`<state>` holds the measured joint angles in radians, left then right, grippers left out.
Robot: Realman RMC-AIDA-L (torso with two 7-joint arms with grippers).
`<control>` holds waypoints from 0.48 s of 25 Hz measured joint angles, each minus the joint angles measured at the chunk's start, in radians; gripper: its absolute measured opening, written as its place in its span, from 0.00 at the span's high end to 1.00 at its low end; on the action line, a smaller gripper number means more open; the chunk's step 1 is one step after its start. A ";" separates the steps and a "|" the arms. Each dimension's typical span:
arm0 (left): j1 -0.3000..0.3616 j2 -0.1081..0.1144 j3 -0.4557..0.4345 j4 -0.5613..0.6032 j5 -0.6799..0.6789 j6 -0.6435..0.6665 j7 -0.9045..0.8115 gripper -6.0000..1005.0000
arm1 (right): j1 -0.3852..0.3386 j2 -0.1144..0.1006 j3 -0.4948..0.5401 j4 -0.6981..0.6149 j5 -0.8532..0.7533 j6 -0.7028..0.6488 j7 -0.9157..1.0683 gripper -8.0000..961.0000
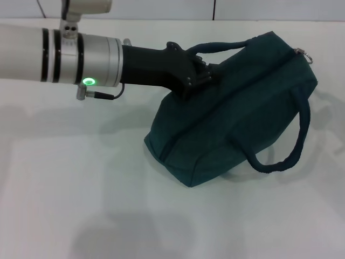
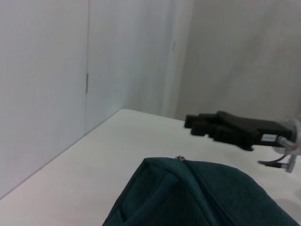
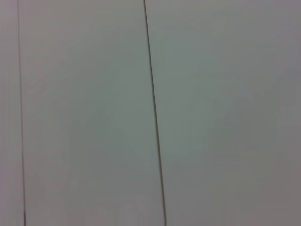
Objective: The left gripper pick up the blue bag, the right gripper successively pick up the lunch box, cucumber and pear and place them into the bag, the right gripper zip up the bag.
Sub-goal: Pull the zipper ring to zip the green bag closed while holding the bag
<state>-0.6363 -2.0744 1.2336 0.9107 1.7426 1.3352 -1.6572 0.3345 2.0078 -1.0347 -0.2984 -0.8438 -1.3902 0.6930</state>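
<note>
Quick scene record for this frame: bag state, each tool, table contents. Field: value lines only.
bag: blue bag on the white table, zipper looks closed, ring pull at its far right end
left tool: left gripper at the bag's upper left, by one loop handle; grip hidden
right tool: right gripper seen only in the left wrist view, beyond the bag, holding nothing
food items: none visible outside the bag

You are looking at a plain, flat, pale grey-white wall (image 3: 225, 113) filling the whole right wrist view. Two thin dark lines are running down it: one long line (image 3: 155, 117) near the middle, and another line (image 3: 20, 113) close to one edge.
</note>
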 joint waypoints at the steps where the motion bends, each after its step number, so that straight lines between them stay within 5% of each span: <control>1: 0.002 0.001 -0.002 0.006 0.000 0.008 0.001 0.93 | 0.001 0.000 -0.001 0.000 -0.001 0.010 -0.002 0.75; 12: 0.015 0.005 -0.005 0.026 -0.004 0.032 0.016 0.94 | 0.031 0.004 -0.140 -0.010 -0.004 0.083 -0.042 0.75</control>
<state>-0.6215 -2.0693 1.2286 0.9372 1.7383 1.3668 -1.6413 0.3657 2.0121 -1.1751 -0.3082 -0.8480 -1.3067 0.6506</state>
